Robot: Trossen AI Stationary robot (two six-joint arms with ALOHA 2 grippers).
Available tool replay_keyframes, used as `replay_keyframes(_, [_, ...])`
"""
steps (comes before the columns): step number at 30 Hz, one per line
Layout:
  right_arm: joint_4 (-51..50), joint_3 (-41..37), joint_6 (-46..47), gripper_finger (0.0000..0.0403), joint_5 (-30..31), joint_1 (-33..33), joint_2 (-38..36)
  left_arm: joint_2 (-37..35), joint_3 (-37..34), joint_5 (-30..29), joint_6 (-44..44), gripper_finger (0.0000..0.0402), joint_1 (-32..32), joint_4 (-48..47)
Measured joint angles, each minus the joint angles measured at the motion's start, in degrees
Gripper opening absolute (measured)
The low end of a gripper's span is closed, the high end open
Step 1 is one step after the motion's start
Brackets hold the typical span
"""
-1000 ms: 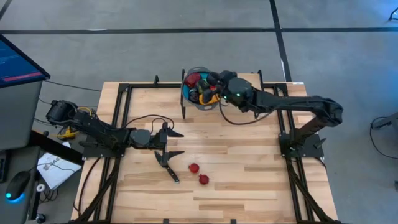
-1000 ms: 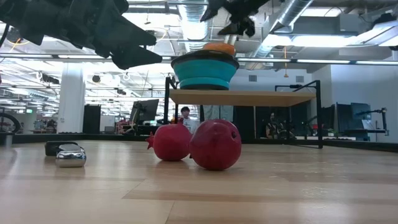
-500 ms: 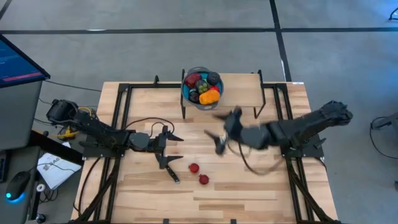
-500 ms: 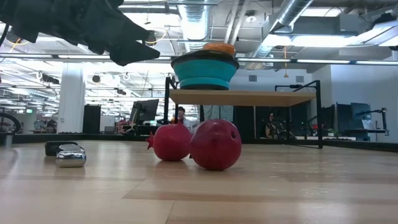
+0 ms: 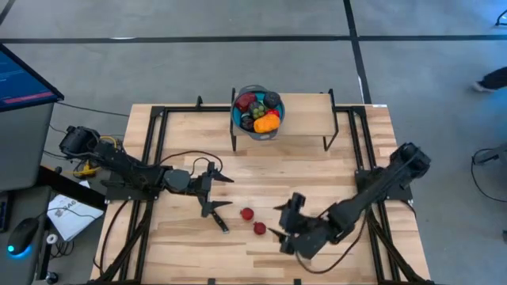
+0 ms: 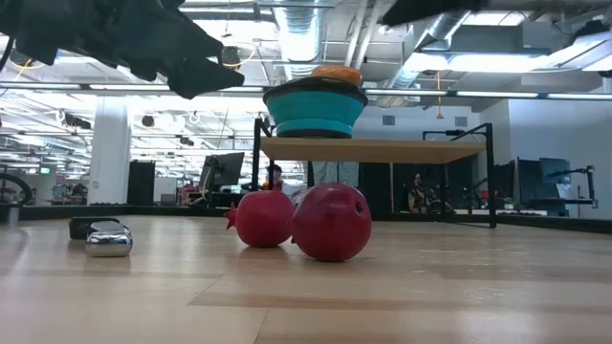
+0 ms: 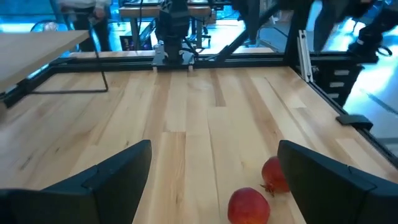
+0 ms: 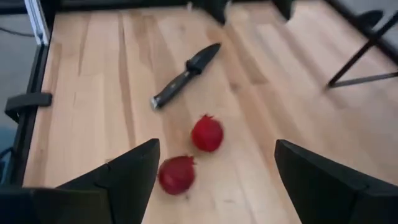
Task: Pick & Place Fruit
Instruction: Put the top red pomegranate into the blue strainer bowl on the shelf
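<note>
Tabletop holds two red fruits yet unbowled, so my right gripper hangs beside them, fingers wide (left gripper idles wide over the knife).

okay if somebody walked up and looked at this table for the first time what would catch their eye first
Probably the two red fruits lying close together on the bare wood near the table's front middle, with a black-handled knife beside them. Next, the teal bowl heaped with colourful fruit on the raised shelf at the back. The open right gripper hovers beside the red pair, the open left gripper above the knife.
</note>
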Motion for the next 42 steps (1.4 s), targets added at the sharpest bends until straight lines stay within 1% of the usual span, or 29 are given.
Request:
replay_keyframes(3, [3.35, 0.04, 2.54, 0.0312, -1.04, -0.46, 4.72, 0.00, 0.00, 2.61, 2.12, 0.0342, -0.02, -0.07])
replay_keyframes(7, [2.92, 0.04, 6.47, 0.0312, -6.10, -2.97, 10.11, 0.00, 0.00, 6.03, 3.26, 0.0342, -0.02, -2.03])
replay_keyframes(10, [1.86, 0.00, 7.38, 0.0312, -9.44, -4.65, 12.89, 0.00, 0.50, 7.25, 3.03, 0.0342, -0.26, -7.24])
replay_keyframes(13, [0.65, -0.15, 6.39, 0.0312, -9.86, -5.64, 13.97, 0.00, 2.30, 6.73, 1.85, 0.0342, -1.70, -13.51])
replay_keyframes(16, [2.13, -2.83, 5.47, 0.0311, -10.29, -6.26, 13.10, 0.00, 3.57, 4.42, 1.32, 0.0342, -3.66, -17.06])
replay_keyframes(19, [4.90, -8.49, 5.43, 0.0305, -11.46, -6.79, 10.15, 0.00, 3.80, 2.74, 0.02, 0.0342, -5.01, -17.18])
replay_keyframes(22, [11.18, -15.54, 5.42, 0.0298, -11.32, -7.77, 6.31, 0.00, 3.85, 2.52, -2.42, 0.0342, -5.09, -17.59])
replay_keyframes(25, [20.10, -21.87, 4.90, 0.0294, -11.30, -9.37, 3.57, 0.00, 3.85, 1.79, -4.14, 0.0342, -5.09, -19.48])
replay_keyframes(27, [26.66, -24.58, 3.90, 0.0293, -11.33, -10.41, 2.77, 0.00, 3.85, 1.79, -5.33, 0.0342, -5.20, -20.44])
replay_keyframes(29, [31.09, -26.01, 2.67, 0.0292, -11.36, -11.28, 2.42, 0.00, 3.85, 1.80, -5.71, 0.0342, -5.54, -21.72])
replay_keyframes(35, [39.83, -26.01, -2.48, 0.0292, -12.76, -12.04, 2.51, 1.31, 3.86, 1.83, -5.70, 0.0342, -8.05, -22.76])
replay_keyframes(39, [43.97, -26.01, -3.69, 0.0292, -12.79, -12.01, 2.51, 5.27, 3.87, 1.14, -6.73, 0.0342, -8.81, -20.69])
replay_keyframes(42, [46.31, -26.01, -3.73, 0.0292, -12.81, -11.68, 2.51, 9.45, 3.87, -0.19, -7.74, 0.0342, -8.80, -15.61])
